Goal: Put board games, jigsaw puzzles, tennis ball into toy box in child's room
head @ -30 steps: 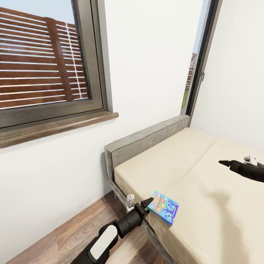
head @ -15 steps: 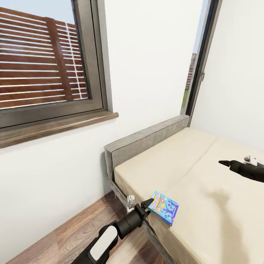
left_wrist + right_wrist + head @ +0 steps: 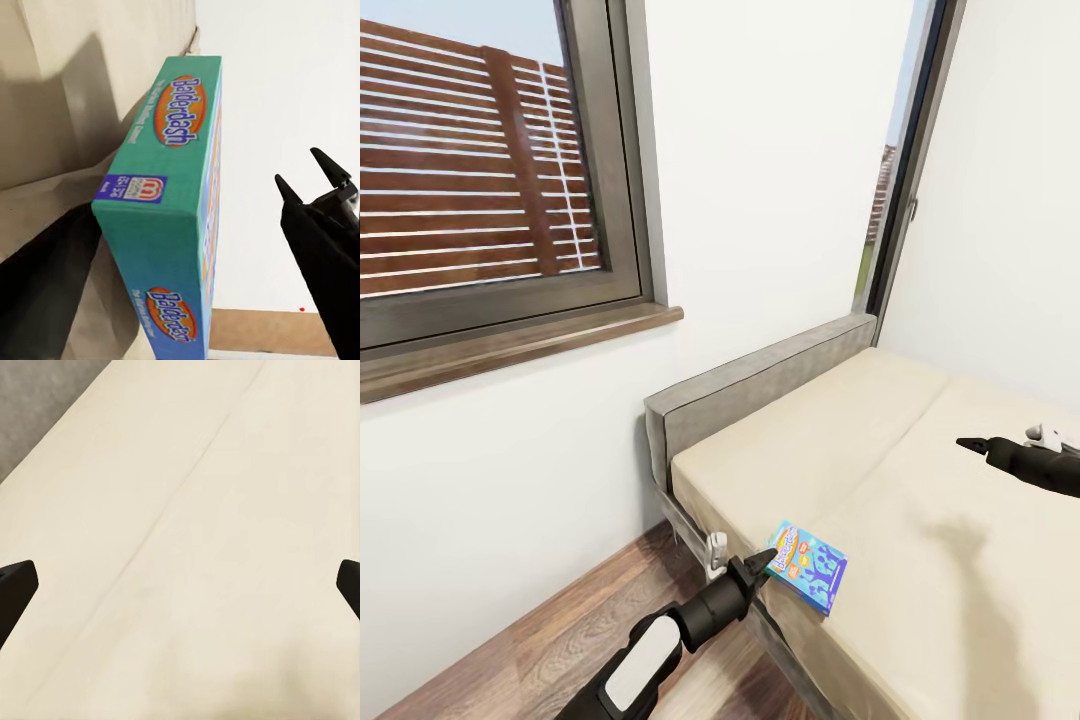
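Observation:
A small blue board game, lettered "Balderdash", lies at the near corner of the beige bed. My left gripper is at the box's left end and stands open. In the left wrist view the box sits between the two dark fingers, with a gap on one side. Farther right, my right gripper hovers above the mattress, open and empty. Its fingertips show at the edges of the right wrist view over bare mattress.
A grey upholstered bed end stands against the white wall under a dark-framed window with a wooden sill. A strip of wooden floor runs between the wall and the bed. A tall narrow window is in the corner.
My left gripper has shifted very slightly at the box's corner. The board game, the right arm and the view have not moved.

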`<state>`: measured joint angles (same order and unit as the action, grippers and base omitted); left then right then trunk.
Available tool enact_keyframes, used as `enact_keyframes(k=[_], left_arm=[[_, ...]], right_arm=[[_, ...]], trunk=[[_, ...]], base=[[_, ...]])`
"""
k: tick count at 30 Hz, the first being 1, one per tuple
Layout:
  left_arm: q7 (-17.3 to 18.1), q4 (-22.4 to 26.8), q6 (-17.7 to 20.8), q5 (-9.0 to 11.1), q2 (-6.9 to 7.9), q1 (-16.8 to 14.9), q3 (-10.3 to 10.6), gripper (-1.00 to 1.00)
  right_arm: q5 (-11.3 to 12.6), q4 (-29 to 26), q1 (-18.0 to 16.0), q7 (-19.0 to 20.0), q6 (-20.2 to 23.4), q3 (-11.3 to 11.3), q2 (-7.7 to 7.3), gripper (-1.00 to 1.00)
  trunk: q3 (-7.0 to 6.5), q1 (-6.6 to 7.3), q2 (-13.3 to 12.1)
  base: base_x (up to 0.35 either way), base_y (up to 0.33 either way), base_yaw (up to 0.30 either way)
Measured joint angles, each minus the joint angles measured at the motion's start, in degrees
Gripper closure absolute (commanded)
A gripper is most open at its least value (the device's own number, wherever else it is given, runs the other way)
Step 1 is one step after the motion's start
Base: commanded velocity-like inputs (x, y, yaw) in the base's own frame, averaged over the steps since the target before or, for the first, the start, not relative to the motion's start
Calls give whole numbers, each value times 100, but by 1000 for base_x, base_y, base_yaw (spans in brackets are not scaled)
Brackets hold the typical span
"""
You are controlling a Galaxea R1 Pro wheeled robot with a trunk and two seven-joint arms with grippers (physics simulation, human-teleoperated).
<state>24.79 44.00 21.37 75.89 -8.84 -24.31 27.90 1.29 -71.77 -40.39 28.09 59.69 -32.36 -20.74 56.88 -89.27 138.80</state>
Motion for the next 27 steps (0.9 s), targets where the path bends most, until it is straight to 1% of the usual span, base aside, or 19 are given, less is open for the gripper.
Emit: enact_keyframes(k=[7,8,12,27], left_arm=[[-1,225,9,36,10,9,14,100],[-5,241,0,9,11,11,18,100],[-3,294,-2,5,20,15,27,100],[14,328,-6,-12,31,18,37,100]], right_arm=[[0,-24,0,2,0,0,0,-100],[0,-27,0,3,0,0,0,-100],[0,-33,0,4,0,0,0,-100],[0,-42,0,3,0,0,0,-100]], trunk=[[0,0,0],[0,0,0],[0,0,0],[0,0,0]], base=[[0,0,0],[0,0,0],[0,0,0],[0,0,0]])
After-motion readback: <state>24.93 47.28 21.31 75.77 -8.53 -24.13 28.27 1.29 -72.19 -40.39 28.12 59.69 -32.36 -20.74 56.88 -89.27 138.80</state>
